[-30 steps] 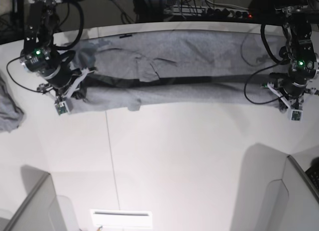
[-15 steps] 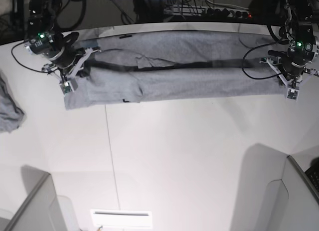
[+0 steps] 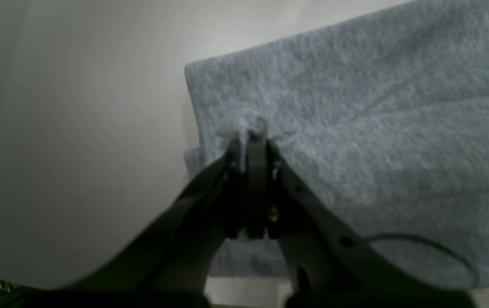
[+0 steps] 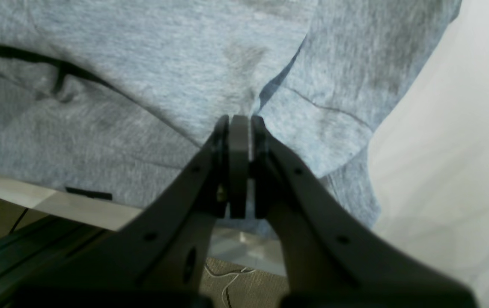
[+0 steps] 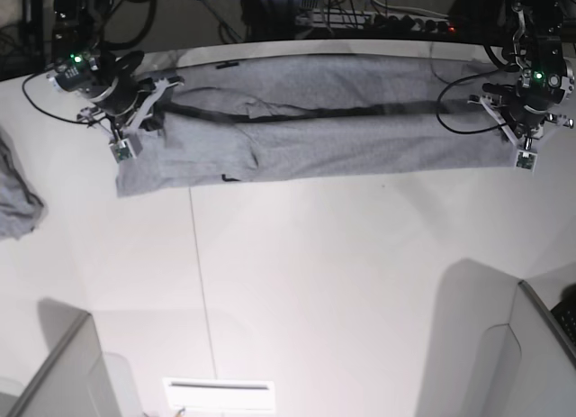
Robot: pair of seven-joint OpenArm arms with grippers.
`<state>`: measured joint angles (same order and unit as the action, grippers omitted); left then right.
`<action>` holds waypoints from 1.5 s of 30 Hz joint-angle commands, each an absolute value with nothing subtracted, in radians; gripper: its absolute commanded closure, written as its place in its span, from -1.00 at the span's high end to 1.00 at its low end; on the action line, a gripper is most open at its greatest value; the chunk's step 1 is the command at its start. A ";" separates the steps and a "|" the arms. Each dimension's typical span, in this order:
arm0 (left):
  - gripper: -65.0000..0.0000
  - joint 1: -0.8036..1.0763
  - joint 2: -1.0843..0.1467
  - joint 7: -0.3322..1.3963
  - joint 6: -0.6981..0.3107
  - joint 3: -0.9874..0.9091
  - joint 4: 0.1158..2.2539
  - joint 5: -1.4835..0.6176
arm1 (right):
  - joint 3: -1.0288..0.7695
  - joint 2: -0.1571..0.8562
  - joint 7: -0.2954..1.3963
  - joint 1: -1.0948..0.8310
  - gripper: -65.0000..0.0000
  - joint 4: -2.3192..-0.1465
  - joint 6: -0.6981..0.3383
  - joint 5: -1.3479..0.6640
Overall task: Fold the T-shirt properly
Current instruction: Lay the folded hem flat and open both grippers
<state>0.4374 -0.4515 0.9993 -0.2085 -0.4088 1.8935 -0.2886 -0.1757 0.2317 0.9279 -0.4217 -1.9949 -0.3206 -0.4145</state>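
The heather-grey T-shirt [image 5: 360, 133] lies stretched in a long band across the far part of the table, with a dark fold line running along its length. Its plain side faces up. My left gripper [image 3: 249, 136] is shut on a small pinch of the T-shirt [image 3: 356, 128] near its end edge, at the base view's right, where the left arm [image 5: 537, 84] stands. My right gripper [image 4: 240, 122] is shut on a fold of the T-shirt [image 4: 141, 64] at the band's other end, under the right arm [image 5: 90, 75].
A small bunched grey cloth [image 5: 18, 196] lies at the table's left edge. Cables and a power strip [image 5: 378, 21] run behind the far edge. Grey partition panels [image 5: 54, 372] stand at both near corners, and a white sheet [image 5: 219, 394] lies at the near edge.
Both grippers have moved toward the table's far edge with the cloth still pinched. The shirt band has been drawn flatter and tauter, and the dark gap between its layers has narrowed.
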 commanded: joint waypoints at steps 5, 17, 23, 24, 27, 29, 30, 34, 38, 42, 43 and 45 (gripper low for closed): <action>-0.56 0.438 -0.467 0.992 -0.199 -0.426 1.899 -0.280 | -0.183 0.242 0.915 -0.430 -0.57 -2.009 -0.317 -0.417; 0.26 0.437 -0.354 0.989 -0.200 -0.610 1.949 -0.291 | -0.283 0.176 0.765 -0.493 -0.62 -2.018 -0.361 -0.423; -1.00 0.358 -0.314 0.986 -0.200 -0.630 1.851 -0.291 | -0.231 0.173 0.750 -0.444 -1.00 -1.988 -0.418 -0.415; -1.00 0.340 -0.312 0.986 -0.200 -0.628 1.813 -0.291 | -0.229 0.173 0.750 -0.440 -1.00 -1.972 -0.418 -0.415; -1.00 0.298 -0.312 0.984 -0.200 -0.628 1.685 -0.291 | -0.237 0.173 0.748 -0.407 -1.00 -1.910 -0.418 -0.414; -1.00 0.275 -0.312 0.960 -0.200 -0.628 1.607 -0.291 | -0.240 0.173 0.748 -0.380 -1.00 -1.836 -0.418 -0.414; -1.00 0.271 -0.312 0.932 -0.200 -0.628 1.581 -0.291 | -0.240 0.173 0.745 -0.367 -1.00 -1.801 -0.418 -0.414; -1.00 0.243 -0.312 0.851 -0.199 -0.596 1.469 -0.286 | -0.240 0.179 0.740 -0.317 -1.00 -1.673 -0.418 -0.412; -1.00 0.173 -0.314 0.826 -0.197 -0.570 1.314 -0.282 | -0.242 0.173 0.740 -0.252 -1.00 -1.596 -0.418 -0.346; -1.00 0.101 -0.314 0.796 -0.196 -0.567 1.233 -0.282 | -0.242 0.163 0.740 -0.185 -1.00 -1.538 -0.418 -0.309; -1.00 0.074 -0.314 0.800 -0.196 -0.562 1.230 -0.282 | -0.242 0.163 0.743 -0.163 -1.00 -1.521 -0.418 -0.309; -1.00 0.031 -0.314 0.802 -0.196 -0.559 1.230 -0.282 | -0.242 0.163 0.746 -0.120 -1.00 -1.495 -0.418 -0.308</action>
